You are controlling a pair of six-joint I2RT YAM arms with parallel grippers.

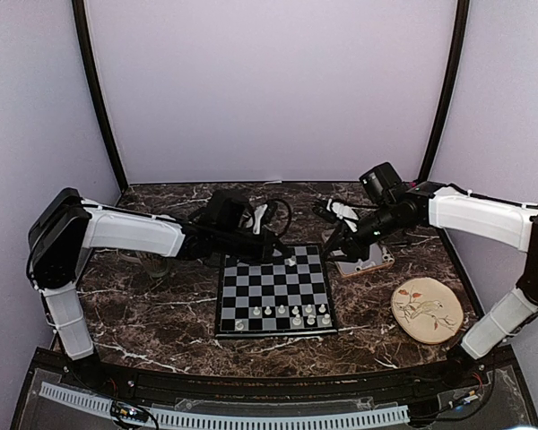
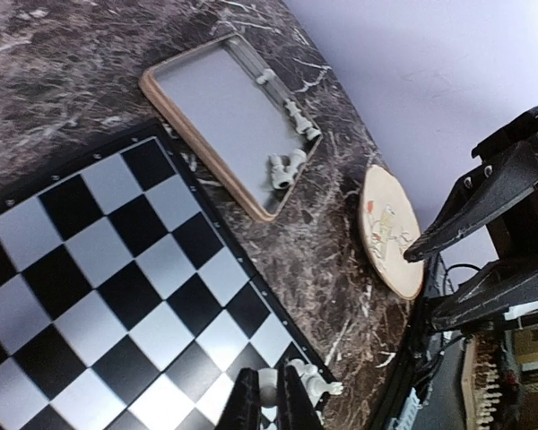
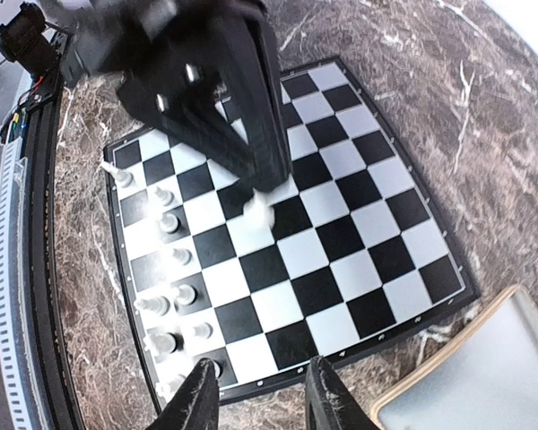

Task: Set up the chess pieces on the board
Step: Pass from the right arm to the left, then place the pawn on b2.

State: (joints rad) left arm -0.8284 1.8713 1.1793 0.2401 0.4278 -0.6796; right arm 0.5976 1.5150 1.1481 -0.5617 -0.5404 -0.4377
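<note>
Mostly upright, chess pieces (image 1: 282, 310) stand on board (image 1: 260, 287).

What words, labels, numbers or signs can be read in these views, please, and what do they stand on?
No text can be read in any view.
Tiny pale marks along the rim of the chessboard: too small to read.
The round plate carries only a bird drawing, no words.

In the top view, the checkered flat chessboard (image 1: 251, 288) lies mid-frame, tiny cream chess pieces (image 1: 282, 312) lining its lower edge, brown-rimmed grey tray (image 1: 377, 261) at its upper right, round cream plate (image 1: 424, 309) lower right.
</note>
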